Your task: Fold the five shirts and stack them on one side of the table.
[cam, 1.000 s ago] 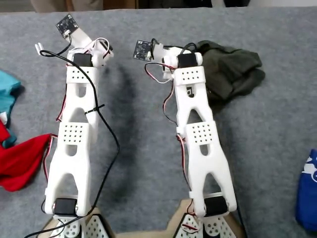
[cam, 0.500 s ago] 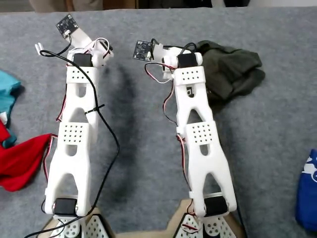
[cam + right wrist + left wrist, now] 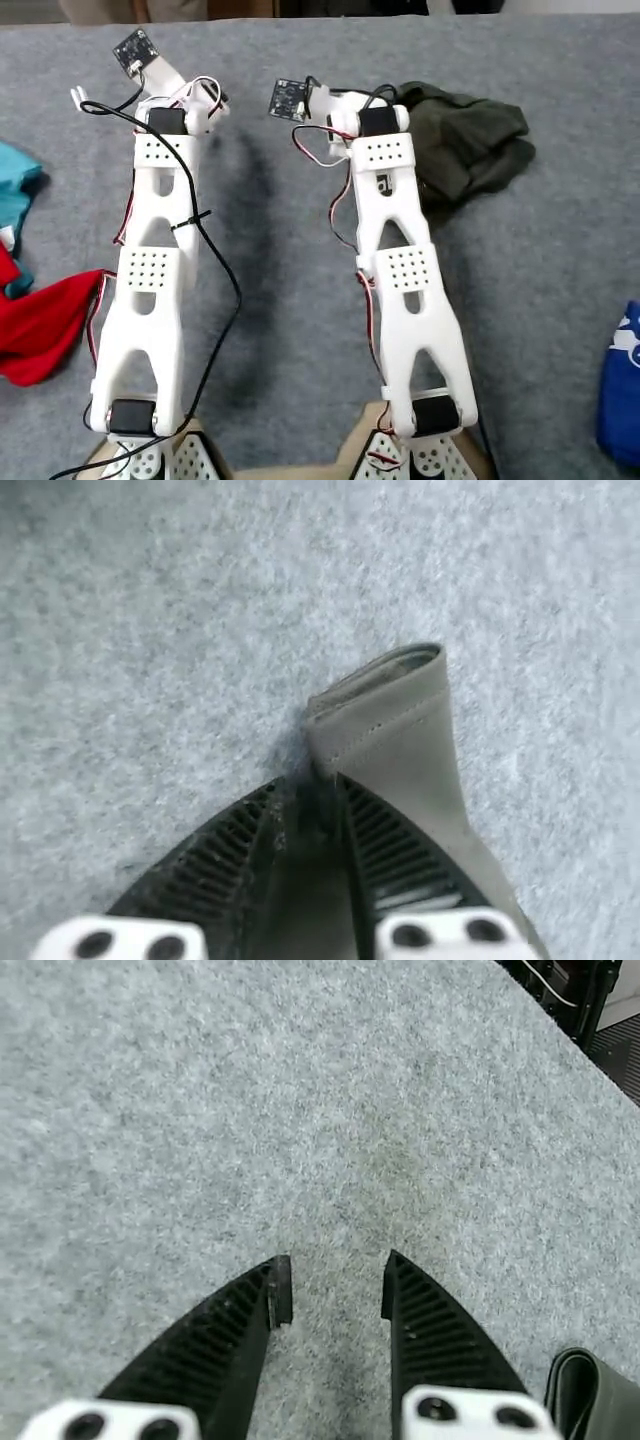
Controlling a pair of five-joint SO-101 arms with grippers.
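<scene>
A crumpled dark olive shirt (image 3: pixel 470 140) lies at the far middle-right of the grey table. In the right wrist view my right gripper (image 3: pixel 312 790) is shut on a folded edge of this olive shirt (image 3: pixel 400 720), which sticks out past the fingertips just above the felt. My left gripper (image 3: pixel 335 1290) stands open over bare felt with nothing between its fingers, and a bit of dark fabric (image 3: pixel 590 1400) shows beside it. A red shirt (image 3: pixel 40 320) and a teal shirt (image 3: pixel 15 190) lie at the left edge. A blue shirt (image 3: pixel 620 390) lies at the right edge.
Both white arms stretch side by side from the near edge, the left arm (image 3: pixel 150 270) and the right arm (image 3: pixel 400 260). A black cable (image 3: pixel 215 260) loops along the left arm. Grey felt (image 3: pixel 280 300) covers the table.
The right arm's wrist has shifted very slightly; the left arm and all the shirts stay where they were.
</scene>
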